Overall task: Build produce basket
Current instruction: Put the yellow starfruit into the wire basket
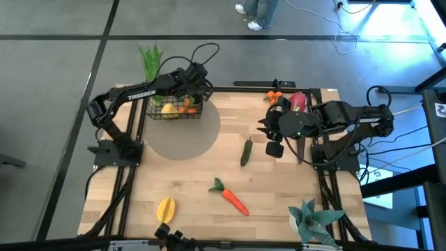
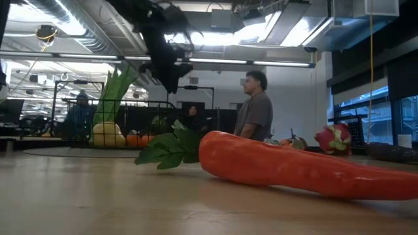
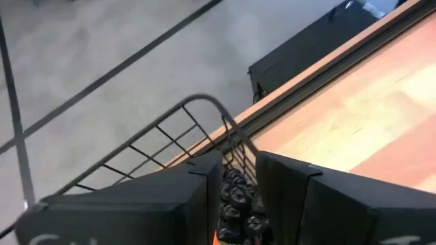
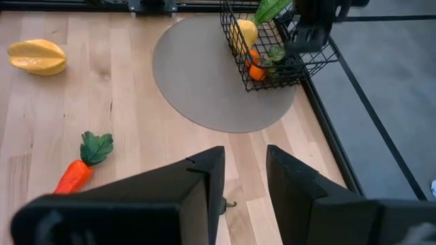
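Between left fingers (image 3: 286,197): grapes (image 3: 238,204), inside basket (image 3: 204,116).

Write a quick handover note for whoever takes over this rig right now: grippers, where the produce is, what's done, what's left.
Left gripper: open above the basket, grapes just below its fingers.
Right gripper: open, empty, hovering by the cucumber.
Done: leek, a yellow fruit, tangerines and grapes are in the basket.
Left: cucumber, carrot, star fruit, dragon fruit still on the table.
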